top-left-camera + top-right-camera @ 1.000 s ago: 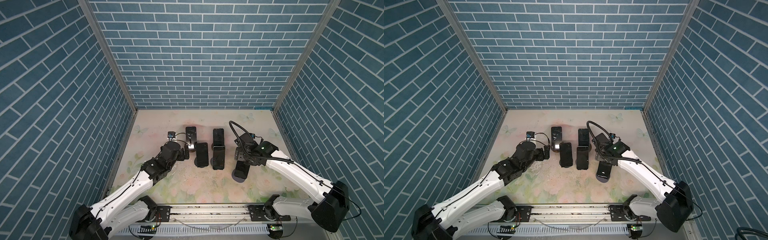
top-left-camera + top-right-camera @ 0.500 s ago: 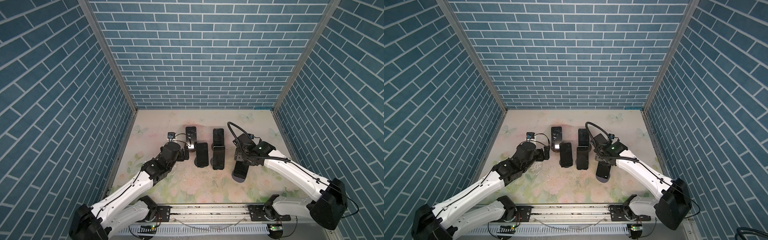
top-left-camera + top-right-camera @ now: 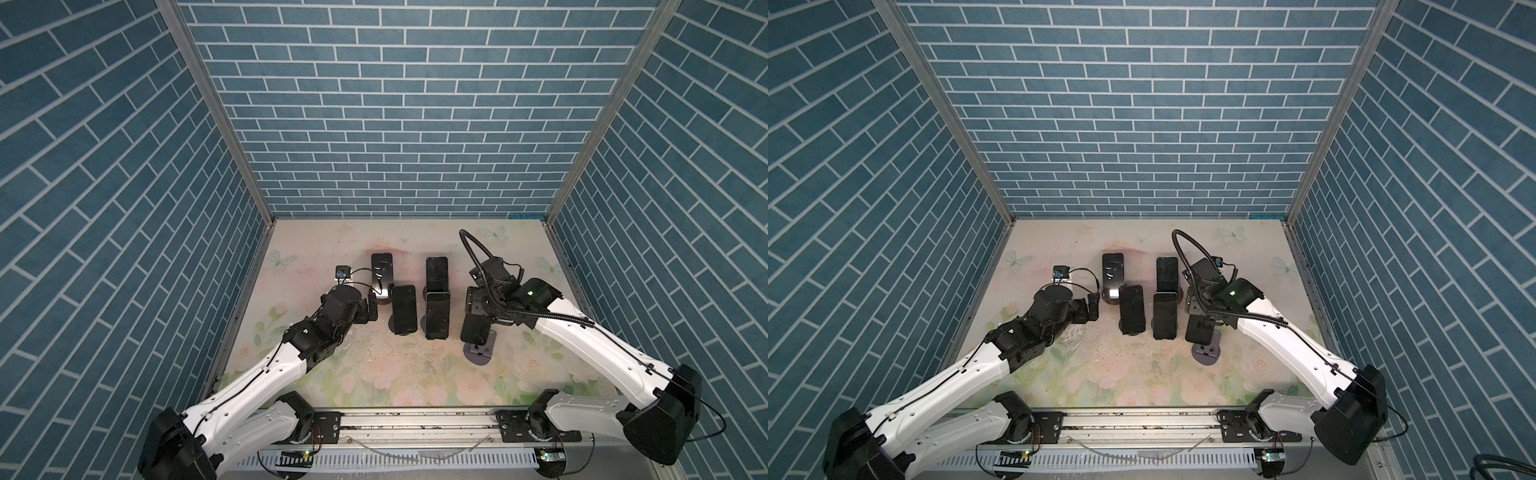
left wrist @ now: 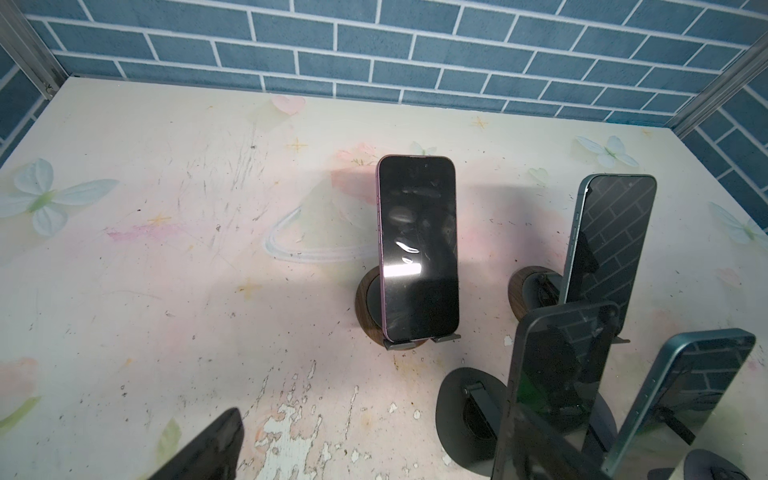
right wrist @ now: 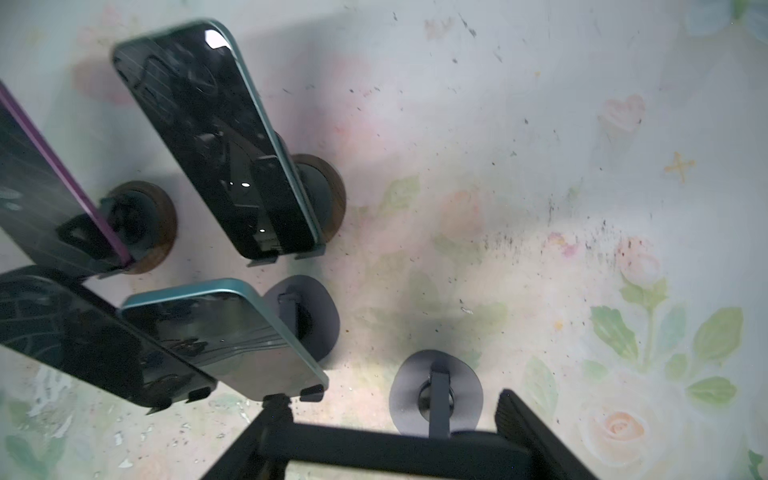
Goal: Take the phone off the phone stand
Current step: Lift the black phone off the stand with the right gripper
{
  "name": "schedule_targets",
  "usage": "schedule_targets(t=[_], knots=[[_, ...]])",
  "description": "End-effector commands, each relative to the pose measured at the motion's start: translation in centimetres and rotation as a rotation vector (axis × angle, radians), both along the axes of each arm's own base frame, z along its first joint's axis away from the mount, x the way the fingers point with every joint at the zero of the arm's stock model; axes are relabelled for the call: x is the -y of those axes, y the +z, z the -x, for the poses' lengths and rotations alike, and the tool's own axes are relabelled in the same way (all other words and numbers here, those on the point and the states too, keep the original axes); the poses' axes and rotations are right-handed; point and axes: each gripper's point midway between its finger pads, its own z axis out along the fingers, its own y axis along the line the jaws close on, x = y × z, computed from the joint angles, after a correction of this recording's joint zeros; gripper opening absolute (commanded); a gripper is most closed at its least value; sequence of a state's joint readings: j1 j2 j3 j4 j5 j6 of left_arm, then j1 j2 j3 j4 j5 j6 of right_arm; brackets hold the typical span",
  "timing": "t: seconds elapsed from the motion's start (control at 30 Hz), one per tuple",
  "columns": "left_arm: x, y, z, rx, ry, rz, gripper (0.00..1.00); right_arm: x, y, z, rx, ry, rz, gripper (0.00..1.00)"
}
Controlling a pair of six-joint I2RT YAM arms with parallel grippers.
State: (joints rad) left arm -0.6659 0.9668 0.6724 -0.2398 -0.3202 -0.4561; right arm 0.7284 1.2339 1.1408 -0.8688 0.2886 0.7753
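Note:
My right gripper [image 3: 476, 318] is shut across the width of a dark phone [image 3: 475, 329], at its upper part. In the right wrist view the phone [image 5: 386, 453] spans the gap from one finger [image 5: 266, 424] to the other. The grey phone stand [image 3: 480, 352] sits just below it, and its upright arm [image 5: 439, 399] reaches up to the phone's back. Whether the phone still rests on it I cannot tell. My left gripper [image 3: 371, 307] hangs open and empty, left of the other phones.
Several other phones lean on round stands mid-table: a purple-edged one [image 4: 417, 249] at the back left, a dark one [image 3: 404, 309] in front of it, and two teal-edged ones [image 3: 436, 274] [image 3: 436, 316] to their right. Brick walls close in three sides.
My right gripper has closed on the phone and carried it slightly back and up, so more of the grey stand base shows. The left arm has stayed put.

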Motion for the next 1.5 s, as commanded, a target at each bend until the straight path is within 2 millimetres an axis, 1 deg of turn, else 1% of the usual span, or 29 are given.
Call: schedule_targets(t=[0.0,0.13,0.23,0.33,0.5,0.57,0.7,0.83,1.13,1.33,1.47], knots=[[-0.2,-0.1,0.1,0.004,0.002,-0.01,1.0,-1.2,4.7,-1.6,0.134,0.046,-0.052,0.46],[-0.3,-0.1,0.2,0.002,0.008,-0.01,1.0,-1.4,6.7,-3.3,0.204,0.048,-0.046,0.45],[-0.5,-0.1,0.4,-0.002,0.012,-0.016,1.0,-1.5,7.3,-4.6,0.219,0.045,-0.063,0.45],[-0.8,0.0,0.6,-0.001,0.017,-0.017,1.0,-1.3,7.2,-6.0,0.22,0.033,-0.094,0.44],[-1.4,0.1,0.8,0.005,0.035,-0.019,1.0,-0.3,6.1,-7.9,0.2,0.005,-0.112,0.43],[-1.5,0.0,0.9,0.005,0.038,-0.016,1.0,0.2,5.3,-8.4,0.19,0.001,-0.098,0.42],[-1.6,-0.1,1.0,0.0,0.041,-0.02,1.0,0.7,3.5,-9.0,0.163,0.0,-0.061,0.42],[-1.6,0.0,1.0,0.0,0.044,-0.023,1.0,1.7,1.1,-9.4,0.127,-0.007,-0.031,0.42],[-1.0,0.1,0.5,0.0,0.035,-0.012,1.0,3.2,-4.2,-9.9,0.012,0.053,0.085,0.43],[-0.7,0.1,0.2,-0.002,0.03,-0.01,1.0,3.4,-7.5,-10.7,-0.063,0.09,0.099,0.43],[-0.6,0.0,0.1,-0.007,0.029,-0.013,1.0,2.9,-8.9,-11.7,-0.081,0.118,0.094,0.43]])
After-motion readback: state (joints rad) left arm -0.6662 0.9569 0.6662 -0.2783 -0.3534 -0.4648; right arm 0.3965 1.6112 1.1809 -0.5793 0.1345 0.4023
